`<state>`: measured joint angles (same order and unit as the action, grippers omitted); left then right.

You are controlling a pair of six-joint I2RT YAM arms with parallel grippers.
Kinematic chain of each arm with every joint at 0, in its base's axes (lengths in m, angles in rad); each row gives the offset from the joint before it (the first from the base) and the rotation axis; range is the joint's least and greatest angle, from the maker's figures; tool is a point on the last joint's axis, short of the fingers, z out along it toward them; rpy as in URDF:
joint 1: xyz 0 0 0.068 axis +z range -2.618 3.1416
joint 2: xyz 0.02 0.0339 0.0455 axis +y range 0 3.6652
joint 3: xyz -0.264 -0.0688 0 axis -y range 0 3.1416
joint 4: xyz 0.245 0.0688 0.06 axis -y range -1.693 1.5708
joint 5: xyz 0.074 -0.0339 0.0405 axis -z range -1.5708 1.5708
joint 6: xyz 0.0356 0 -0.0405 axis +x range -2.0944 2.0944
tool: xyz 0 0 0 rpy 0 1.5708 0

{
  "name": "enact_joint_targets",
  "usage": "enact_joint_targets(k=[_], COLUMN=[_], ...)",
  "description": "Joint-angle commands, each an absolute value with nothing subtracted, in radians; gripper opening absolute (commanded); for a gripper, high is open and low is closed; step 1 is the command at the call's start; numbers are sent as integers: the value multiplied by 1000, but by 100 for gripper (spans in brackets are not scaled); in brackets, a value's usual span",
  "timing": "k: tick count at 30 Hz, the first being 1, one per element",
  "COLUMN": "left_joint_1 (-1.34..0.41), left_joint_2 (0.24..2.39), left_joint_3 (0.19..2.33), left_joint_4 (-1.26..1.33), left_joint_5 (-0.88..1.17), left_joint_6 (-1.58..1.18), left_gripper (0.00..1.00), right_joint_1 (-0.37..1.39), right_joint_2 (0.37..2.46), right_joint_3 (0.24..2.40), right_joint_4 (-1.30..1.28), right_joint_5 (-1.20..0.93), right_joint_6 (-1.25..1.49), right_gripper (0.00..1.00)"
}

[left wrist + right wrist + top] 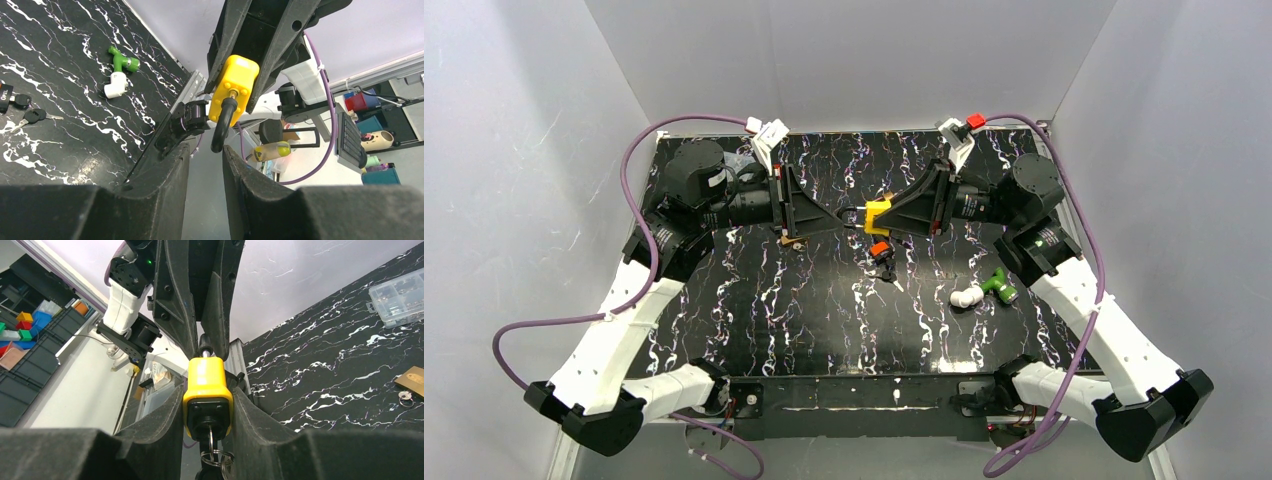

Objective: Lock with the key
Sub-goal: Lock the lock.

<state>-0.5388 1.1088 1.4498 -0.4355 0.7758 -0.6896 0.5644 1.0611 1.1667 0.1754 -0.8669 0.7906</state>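
Padlock [234, 80]: yellow, held in the air over the middle of the table [754, 300], between the two arms. Its shackle end faces the left arm and its keyhole end faces the right wrist.
Right gripper [207, 405]: clamped on the padlock body, one finger flat on each side.
Shackle [221, 125]: black, and it sticks out of the padlock toward the left gripper [206, 152]. Its far end sits at the mouth of that gripper.
Left gripper: the fingers are a little apart and the shackle tip lies by the gap between them. In the right wrist view they close in on either side of the shackle. Whether they actually pinch it I cannot tell.
Key [210, 432]: it sits in the keyhole on the padlock's underside, and a ring [215, 457] hangs from it.
Spare keys [32, 116]: black-headed, lying flat on the table below the padlock, beside an orange tag [880, 248].
Brass lock [412, 377]: it lies on the table under the left gripper, with a small ring at its edge.
Green toy [999, 285]: it lies on the right side of the table, touching a white piece [966, 297].
Clear box [400, 295]: it has compartments and sits on the table toward the far left, seen clearly only from the right wrist.
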Motion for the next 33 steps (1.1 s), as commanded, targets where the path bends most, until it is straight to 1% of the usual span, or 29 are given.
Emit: enact_joint_targets(k=[1,9,15,16,20,21,26,33], left_joint_1=[-540,-540,-540,-540,-540,-540,-548,-575], left_joint_2=[1094,1111,1128,1131,1134,1133,1130,1125], left_joint_3=[1464,1465,1460,1459,1451,1447,1433,1430], left_joint_4=[-430,-414,-412,-410,-407,-407,-399,-399], left_joint_5=[804,811,817,818,818,815,813,800], left_joint_6=[-663,-667,-667,-667,-661,-659,-649,-635], left_gripper=[29,26,18,16,1,0,0,0], right_joint_1=[573,579,579,579,580,579,584,585], right_joint_2=[1051,1051,1049,1049,1051,1053,1063,1089], right_joint_3=[1176,1168,1163,1162,1162,1164,1171,1154], right_joint_4=[219,196,191,189,179,182,189,310], right_joint_5=[-873,-869,-869,-870,-873,-879,-894,-938], right_joint_6=[800,784,778,776,772,777,806,920], right_gripper=[1,1,1,1,1,1,1,1])
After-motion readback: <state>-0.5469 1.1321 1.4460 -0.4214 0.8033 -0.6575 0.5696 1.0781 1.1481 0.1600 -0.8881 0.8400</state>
